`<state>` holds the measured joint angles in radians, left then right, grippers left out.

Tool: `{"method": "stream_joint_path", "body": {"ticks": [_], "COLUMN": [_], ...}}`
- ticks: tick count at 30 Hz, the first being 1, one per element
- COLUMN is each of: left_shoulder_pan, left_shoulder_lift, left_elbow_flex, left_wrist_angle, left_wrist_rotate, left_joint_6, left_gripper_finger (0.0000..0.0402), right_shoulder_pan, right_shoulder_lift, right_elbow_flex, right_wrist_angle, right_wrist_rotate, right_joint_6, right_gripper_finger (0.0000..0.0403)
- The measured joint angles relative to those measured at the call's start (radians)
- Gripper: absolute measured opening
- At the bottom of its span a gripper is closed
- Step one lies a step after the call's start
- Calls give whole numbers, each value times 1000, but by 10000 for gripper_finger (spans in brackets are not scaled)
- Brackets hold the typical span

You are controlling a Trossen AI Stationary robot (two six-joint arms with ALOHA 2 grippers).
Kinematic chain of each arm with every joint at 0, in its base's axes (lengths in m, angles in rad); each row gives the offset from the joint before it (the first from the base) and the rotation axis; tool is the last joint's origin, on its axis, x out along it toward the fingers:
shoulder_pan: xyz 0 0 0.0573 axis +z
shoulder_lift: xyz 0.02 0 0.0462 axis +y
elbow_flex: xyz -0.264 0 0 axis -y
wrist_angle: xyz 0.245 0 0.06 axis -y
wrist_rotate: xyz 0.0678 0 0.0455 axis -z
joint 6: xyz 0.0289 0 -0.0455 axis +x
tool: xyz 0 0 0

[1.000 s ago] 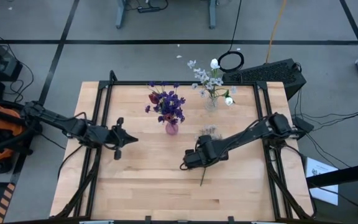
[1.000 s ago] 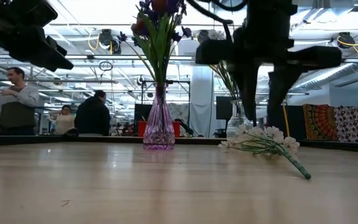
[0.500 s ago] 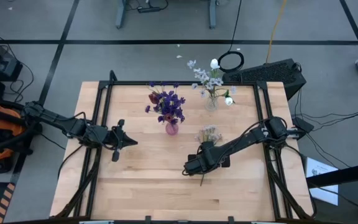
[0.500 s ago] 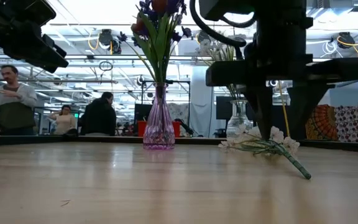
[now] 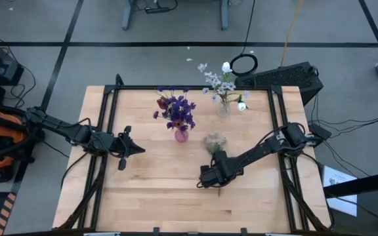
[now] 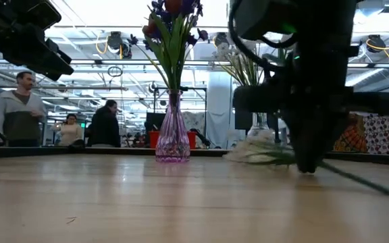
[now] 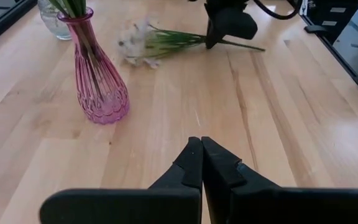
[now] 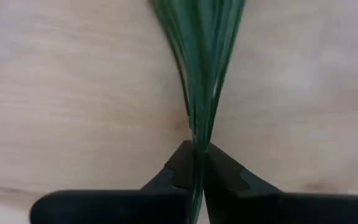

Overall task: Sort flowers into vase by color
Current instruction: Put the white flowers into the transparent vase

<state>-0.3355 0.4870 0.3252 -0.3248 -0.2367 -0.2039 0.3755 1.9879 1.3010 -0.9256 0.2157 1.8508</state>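
A spray of tiny white blossoms point(image 5: 213, 141) on a green stem lies right of centre, and my right gripper point(image 5: 212, 176) is shut on that stem. It shows blurred in the low view as the spray point(image 6: 252, 152). A pink vase point(image 5: 181, 134) with purple blossoms and a dark red tulip stands at the table's middle. A clear vase point(image 5: 223, 108) with white flowers stands behind it to the right. My left gripper point(image 5: 134, 149) hovers shut over the table's left part, touching nothing. My right gripper pinches the spray's green stem point(image 8: 197, 134) between its two fingers, where the thin leaves gather into one stalk. The fingers come from above, pointing down, and lie across the stem. The bare stem end point(image 6: 373, 187) trails low over the table on the far side from the blossoms.
Black frame rails point(image 5: 275, 124) run along the table's sides and far edge. Bare wood point(image 5: 163, 196) stretches across the near half. People point(image 6: 20, 111) stand in the room beyond the far edge.
My right gripper has come down toward the table's near edge onto the spray's stem and shut on it. The spray has shifted: its blossom end has slid a little toward the table's left.
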Motion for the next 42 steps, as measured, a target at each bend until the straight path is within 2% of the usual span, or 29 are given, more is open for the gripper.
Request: {"method": "stream_joint_path", "body": {"ticks": [4,7,9,11,15,18,21,26,28,30,33,37,40,42], "left_shoulder_pan": [0,0,0,0,0,0,0,0,0,0,0,0,0,0], "left_shoulder_lift": [0,0,0,0,0,0,0,0,0,0,0,0,0,0], "left_elbow_flex": [0,0,0,1,1,1,1,1,1,1,1,1,1,1], "left_wrist_angle": [1,2,2,2,3,4,5,24,37,42,62,78,98,108], "left_wrist_rotate": [0,0,-1,-9,-31,-46,-77,-140,-164,-183,-218,-270,-281,-290], "left_joint_6": [-1,0,0,0,0,0,0,1,1,1,1,1,1,2], "left_gripper_finger": [3,3,3,3,3,3,3,3,3,3,3,3,3,3], "right_shoulder_pan": [22,37,44,48,73,70,60,34,21,6,-53,-137,-209,-257], "right_shoulder_lift": [-72,-144,-180,-210,-236,-315,-456,-754,-870,-986,-1109,-1221,-1298,-1339], "right_elbow_flex": [-2,0,-1,0,-1,-45,-175,-436,-520,-581,-592,-593,-593,-593], "right_wrist_angle": [-84,-143,-202,-256,-398,-429,-396,-372,-355,-321,-314,-262,-197,-116], "right_wrist_rotate": [-3,-105,-138,-124,-14,-14,-10,2,86,242,410,705,827,868], "right_joint_6": [-152,-359,-420,-387,-332,-318,-245,-24,29,53,70,-104,-254,-410], "right_gripper_finger": [15,12,9,8,3,2,2,1,1,1,1,0,0,0]}}
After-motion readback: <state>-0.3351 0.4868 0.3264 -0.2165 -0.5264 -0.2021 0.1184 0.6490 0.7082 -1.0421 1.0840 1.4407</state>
